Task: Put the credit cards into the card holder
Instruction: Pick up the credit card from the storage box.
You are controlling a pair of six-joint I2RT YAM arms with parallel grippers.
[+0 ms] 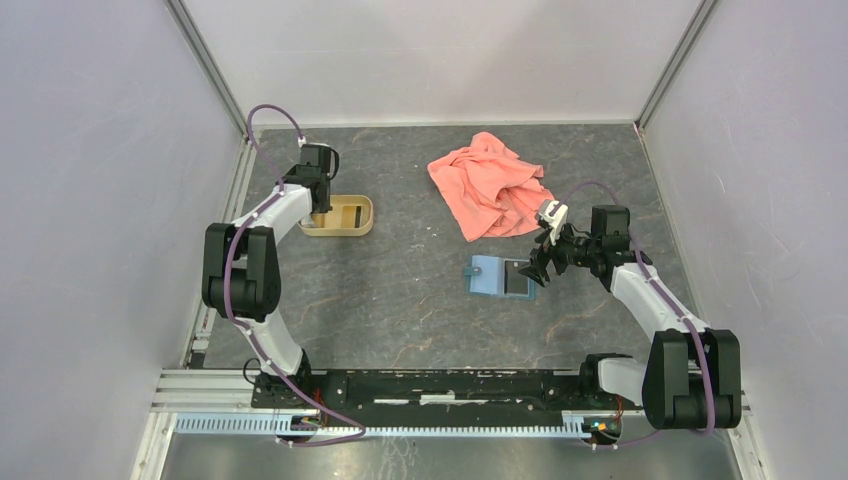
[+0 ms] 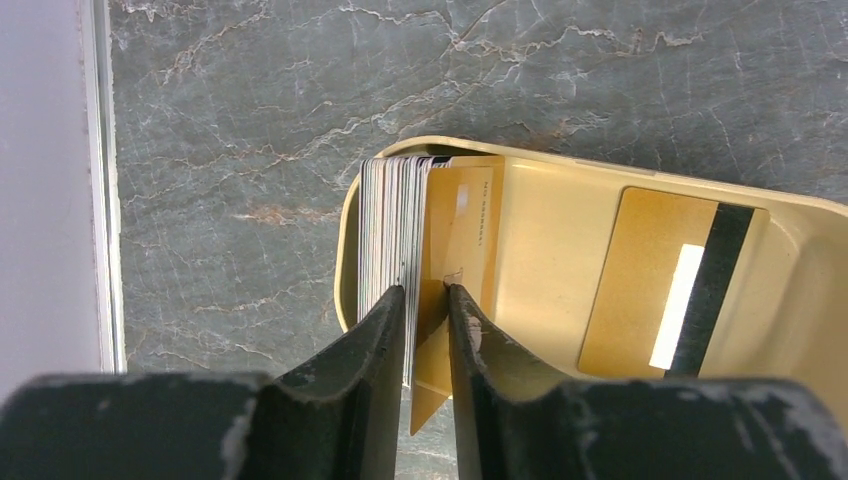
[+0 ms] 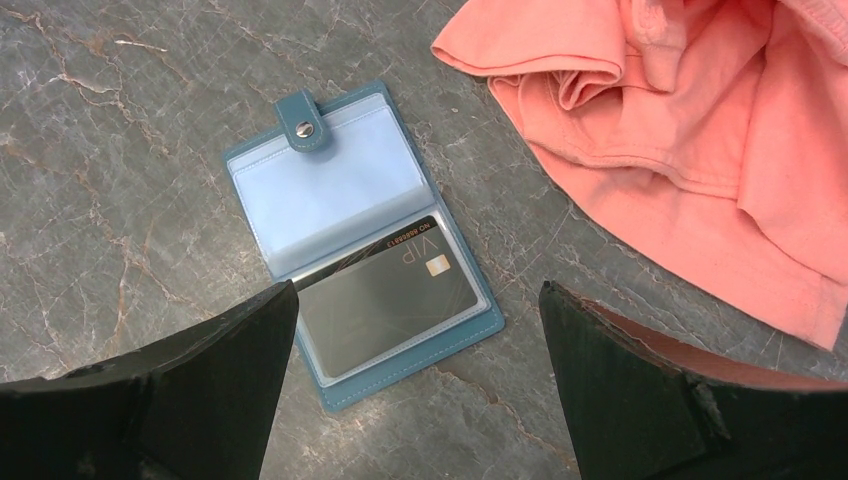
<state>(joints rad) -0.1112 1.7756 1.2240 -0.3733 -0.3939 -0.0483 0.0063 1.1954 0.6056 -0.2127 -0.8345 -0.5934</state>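
Over grey marbled table (image 1: 400, 310) (white walls (image 1: 440, 50)), left gripper (image 2: 425, 290) closes on a credit card (image 2: 465, 230); right gripper (image 3: 417, 290) gapes empty.

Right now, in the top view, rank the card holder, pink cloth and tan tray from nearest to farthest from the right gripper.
1. card holder, just left of the right gripper.
2. pink cloth, behind it.
3. tan tray, far left.
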